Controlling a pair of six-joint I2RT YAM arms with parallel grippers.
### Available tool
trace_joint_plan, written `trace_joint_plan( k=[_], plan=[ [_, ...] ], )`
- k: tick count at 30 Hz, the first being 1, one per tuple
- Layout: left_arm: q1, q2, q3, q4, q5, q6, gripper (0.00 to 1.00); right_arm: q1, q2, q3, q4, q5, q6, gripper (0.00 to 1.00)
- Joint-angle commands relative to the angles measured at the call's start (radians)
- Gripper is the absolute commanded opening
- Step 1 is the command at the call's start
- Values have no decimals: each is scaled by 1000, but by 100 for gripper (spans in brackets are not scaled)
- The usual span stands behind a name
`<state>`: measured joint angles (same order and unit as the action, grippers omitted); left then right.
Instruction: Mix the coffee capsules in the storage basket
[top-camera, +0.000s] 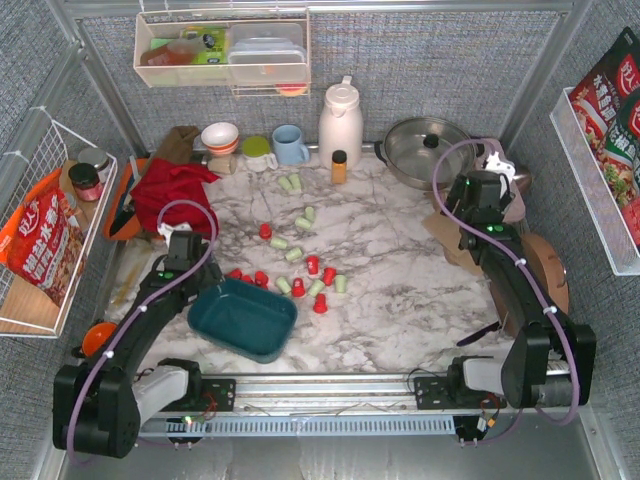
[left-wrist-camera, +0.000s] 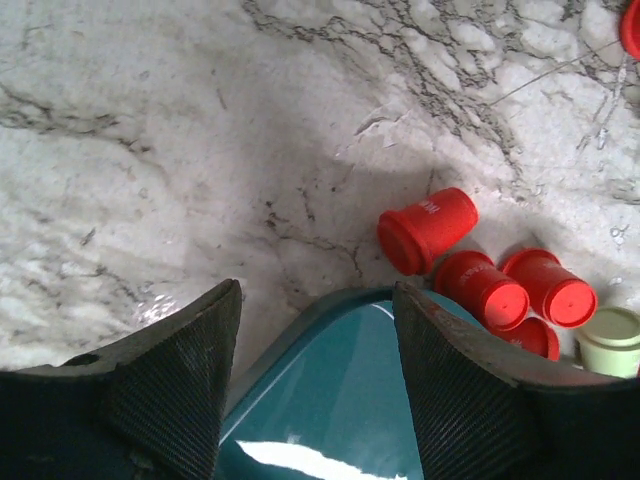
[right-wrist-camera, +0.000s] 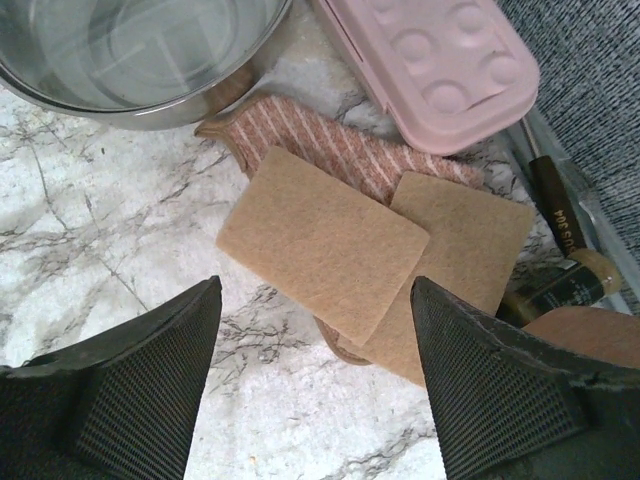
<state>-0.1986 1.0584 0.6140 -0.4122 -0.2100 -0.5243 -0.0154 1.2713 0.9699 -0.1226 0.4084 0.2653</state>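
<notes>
The dark teal storage basket (top-camera: 243, 318) sits empty near the front left of the marble top. Red and mint green coffee capsules (top-camera: 312, 264) lie scattered on the marble beyond and to the right of it, some upright, some on their sides. My left gripper (top-camera: 188, 270) is open and empty at the basket's far left corner. In the left wrist view the basket (left-wrist-camera: 330, 400) shows between my open fingers (left-wrist-camera: 190, 370), with four red capsules (left-wrist-camera: 428, 228) and a green one (left-wrist-camera: 610, 340) just right. My right gripper (top-camera: 487, 190) is open and empty at the far right, away from the capsules.
A white thermos (top-camera: 340, 120), amber bottle (top-camera: 339, 166), blue mug (top-camera: 290, 144) and lidded steel pot (top-camera: 428, 150) stand at the back. A red cloth (top-camera: 170, 195) lies at the back left. Tan pads (right-wrist-camera: 320, 240) and a pink tray (right-wrist-camera: 440, 60) lie under the right gripper.
</notes>
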Motion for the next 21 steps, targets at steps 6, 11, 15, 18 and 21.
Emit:
trace_joint_plan(
  k=[6,11,15,18,21],
  plan=[
    [30,66,14,28,145,71,69,-46,-6,-11,47,-128,91,81],
    [31,109,178,-39,149,199,72,-49,-6,-8,48,-162,102,82],
    [33,170,314,-115,254,425,82,-50,-18,-9,44,-164,104,82],
    [33,234,400,-194,309,638,88,-50,-29,-10,44,-171,103,82],
    [33,256,412,-249,314,795,90,-51,-32,-14,44,-174,103,83]
  ],
)
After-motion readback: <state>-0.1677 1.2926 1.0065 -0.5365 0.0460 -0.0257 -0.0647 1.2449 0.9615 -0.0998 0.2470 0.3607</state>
